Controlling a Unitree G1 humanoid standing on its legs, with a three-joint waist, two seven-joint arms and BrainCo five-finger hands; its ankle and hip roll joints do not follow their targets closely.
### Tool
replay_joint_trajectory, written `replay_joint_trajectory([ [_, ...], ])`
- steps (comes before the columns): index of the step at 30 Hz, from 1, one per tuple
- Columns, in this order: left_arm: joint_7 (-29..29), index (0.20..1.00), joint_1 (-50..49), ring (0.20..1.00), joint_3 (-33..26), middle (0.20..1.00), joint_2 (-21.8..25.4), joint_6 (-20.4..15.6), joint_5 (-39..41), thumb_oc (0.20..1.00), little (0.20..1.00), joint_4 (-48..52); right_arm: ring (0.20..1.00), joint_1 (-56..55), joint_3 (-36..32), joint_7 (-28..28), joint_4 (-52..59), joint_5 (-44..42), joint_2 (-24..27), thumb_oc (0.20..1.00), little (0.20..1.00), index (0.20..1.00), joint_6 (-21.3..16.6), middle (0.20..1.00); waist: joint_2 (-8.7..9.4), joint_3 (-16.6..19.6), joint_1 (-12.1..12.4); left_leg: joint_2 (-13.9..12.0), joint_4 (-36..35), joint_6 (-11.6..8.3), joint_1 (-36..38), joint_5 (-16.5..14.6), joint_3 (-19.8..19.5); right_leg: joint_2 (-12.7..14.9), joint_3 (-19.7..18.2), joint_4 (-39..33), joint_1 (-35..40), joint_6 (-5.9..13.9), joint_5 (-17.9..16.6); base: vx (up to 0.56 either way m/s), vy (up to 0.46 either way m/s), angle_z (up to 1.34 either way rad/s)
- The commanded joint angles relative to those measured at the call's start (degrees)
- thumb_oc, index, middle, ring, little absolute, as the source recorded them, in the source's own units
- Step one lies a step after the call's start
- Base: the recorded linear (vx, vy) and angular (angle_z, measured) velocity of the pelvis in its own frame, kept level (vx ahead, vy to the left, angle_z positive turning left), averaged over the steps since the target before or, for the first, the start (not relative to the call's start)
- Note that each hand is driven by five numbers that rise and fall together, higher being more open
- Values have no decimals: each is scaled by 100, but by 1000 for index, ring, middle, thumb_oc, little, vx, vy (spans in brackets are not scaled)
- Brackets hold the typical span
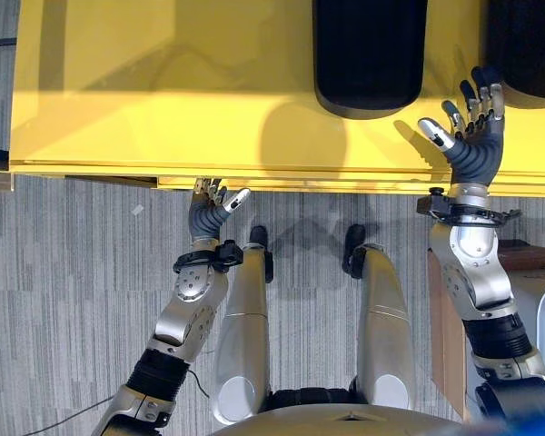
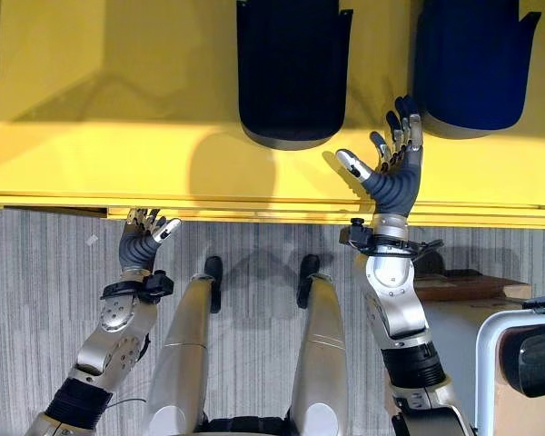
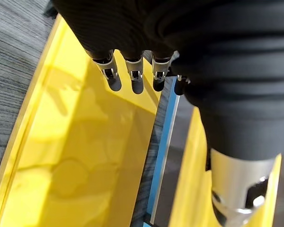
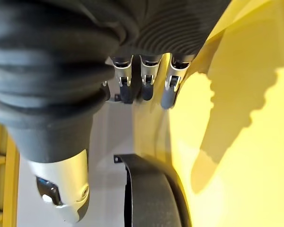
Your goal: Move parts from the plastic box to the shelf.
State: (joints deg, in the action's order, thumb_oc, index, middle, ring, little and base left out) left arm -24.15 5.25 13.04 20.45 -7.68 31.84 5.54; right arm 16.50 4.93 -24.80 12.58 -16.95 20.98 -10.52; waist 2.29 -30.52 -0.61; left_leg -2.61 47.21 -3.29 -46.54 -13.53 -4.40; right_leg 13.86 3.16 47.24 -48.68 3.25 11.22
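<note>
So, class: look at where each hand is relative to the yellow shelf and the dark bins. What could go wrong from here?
1. The open right hand is raised over the yellow shelf between two dark bins; a sideways sweep could knock one.
2. The left hand, relaxed and empty, sits at the shelf's front edge; raising it could catch its fingers on that edge.
3. Neither hand holds a part, so nothing is ready to place.

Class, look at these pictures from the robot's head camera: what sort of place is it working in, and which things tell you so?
Probably a workshop or storeroom. A long yellow shelf holds a dark storage bin and a blue bin, the floor is grey carpet, and both robot hands, left and right, are open and empty.
</note>
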Motion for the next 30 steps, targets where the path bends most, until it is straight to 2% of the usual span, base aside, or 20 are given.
replay_joint_trajectory([
  [1, 23, 1000, -225, 1000, -181, 1000, -96, -326, -420, 1000, 1000, 634, 1000, -245, -395, -81, 1066, 1216, 235, 1000, 1000, 1000, -400, 1000, -21, 73, -54, -33, -261, 70, 176, -126, -220, 86, 98, 166, 591, 24, 692, 8, 30, -11],
  [2, 16, 1000, -245, 1000, -182, 1000, -75, -334, -464, 1000, 1000, 653, 1000, -345, -309, -3, 1136, 1209, 244, 1000, 1000, 1000, -415, 1000, -24, 73, -62, -33, -275, 70, 215, -123, -217, 84, 95, 140, 627, 26, 679, 1, 26, -11],
  [6, 39, 1000, -390, 1000, -157, 1000, -2, -403, -645, 1000, 1000, 801, 1000, -759, -231, -114, 1680, 2128, 604, 1000, 1000, 1000, -425, 1000, 21, 73, -126, -47, -350, 64, 374, -104, -224, 83, 93, 20, 828, 36, 647, -1, 12, -5],
  [10, 13, 1000, -481, 1000, -133, 1000, 103, -466, -794, 1000, 1000, 850, 1000, -922, 56, -277, 1516, 2959, 1087, 1000, 1000, 1000, -222, 1000, 24, 73, -130, -46, -445, 48, 565, -83, -222, 108, 130, -108, 1074, 59, 613, 0, 0, 0],
  [15, -70, 1000, -495, 1000, -150, 1000, 144, -528, -945, 1000, 1000, 823, 1000, -977, 302, -551, 1244, 4399, 1672, 1000, 1000, 1000, 216, 1000, 51, 73, -97, -37, -506, 57, 741, -77, -234, 106, 152, -195, 1267, 80, 585, -13, 6, 2],
  [16, -87, 1000, -491, 1000, -159, 1000, 143, -533, -981, 1000, 1000, 811, 1000, -980, 350, -575, 1176, 4827, 1824, 1000, 1000, 1000, 363, 1000, 57, 73, -80, -29, -525, 77, 689, 57, -226, 126, 180, -234, 1233, 51, 460, -61, 25, 5],
  [17, -109, 1000, -483, 1000, -190, 1000, 137, -515, -1032, 1000, 1000, 806, 1000, -954, 434, -526, 1065, 5190, 1945, 1000, 1000, 1000, 481, 1000, 65, 73, -67, -29, -539, 80, 745, 60, -231, 138, 199, -269, 1320, 58, 440, -68, 21, 3],
  [23, -81, 1000, -518, 1000, -293, 1000, 31, -540, -1022, 1000, 1000, 611, 1000, -966, 828, -242, 460, 5721, 1958, 1000, 1000, 1000, 687, 1000, 93, 73, 0, -14, -634, 89, 992, 70, -219, 152, 225, -449, 1636, 86, 379, 13, 18, 0],
  [30, -26, 1000, -515, 1000, -355, 1000, -44, -570, -976, 1000, 1000, 453, 1000, -865, 1061, -187, -182, 6029, 1844, 1000, 1000, 1000, 846, 1000, 105, 73, 39, -30, -665, 83, 1105, 75, -228, 149, 229, -528, 1778, 92, 374, 4, 1, 1],
])
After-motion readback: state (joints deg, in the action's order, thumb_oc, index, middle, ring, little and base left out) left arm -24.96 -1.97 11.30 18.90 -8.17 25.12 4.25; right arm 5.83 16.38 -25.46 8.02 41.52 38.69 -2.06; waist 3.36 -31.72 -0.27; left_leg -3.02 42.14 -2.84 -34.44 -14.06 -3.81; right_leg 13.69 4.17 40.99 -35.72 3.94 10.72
